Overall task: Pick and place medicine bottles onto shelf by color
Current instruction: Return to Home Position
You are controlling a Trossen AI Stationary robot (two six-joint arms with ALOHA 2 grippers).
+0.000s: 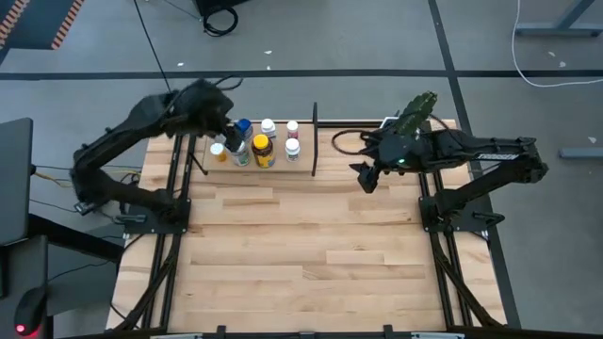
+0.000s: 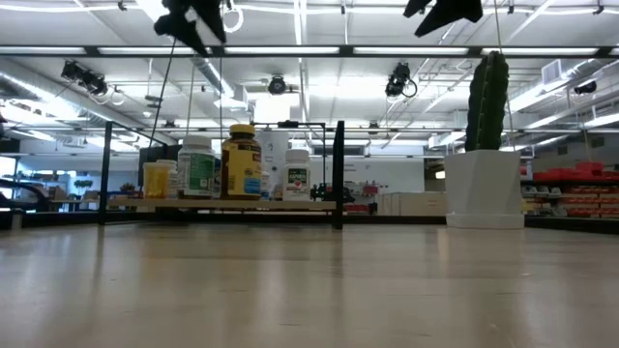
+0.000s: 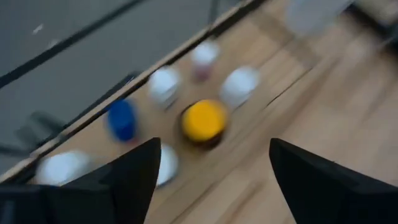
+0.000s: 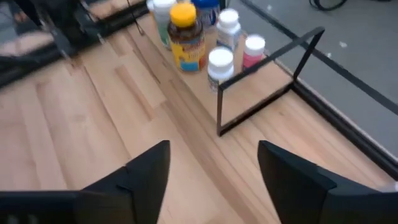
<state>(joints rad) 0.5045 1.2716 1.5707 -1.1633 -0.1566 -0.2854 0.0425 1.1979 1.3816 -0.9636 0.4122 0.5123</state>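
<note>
Clustered on the light-wood shelf (image 4: 264, 87): medicine bottles (image 1: 254, 146), all upright, caps up, long axes vertical; amber yellow-lidded bottle (image 1: 263, 151) at the near side, blue bottle (image 1: 244, 126) at the far edge. Contents not discernible. Raised above the cluster, left gripper (image 3: 214, 152), fingers spread, empty. Just right of the shelf, right gripper (image 4: 214, 152), likewise spread, empty.

Your left gripper (image 3: 214, 148) held high, fingers spread wide, arm bent at elbow; your right gripper (image 4: 214, 148) high too, fingers apart, arm folded inward
</note>
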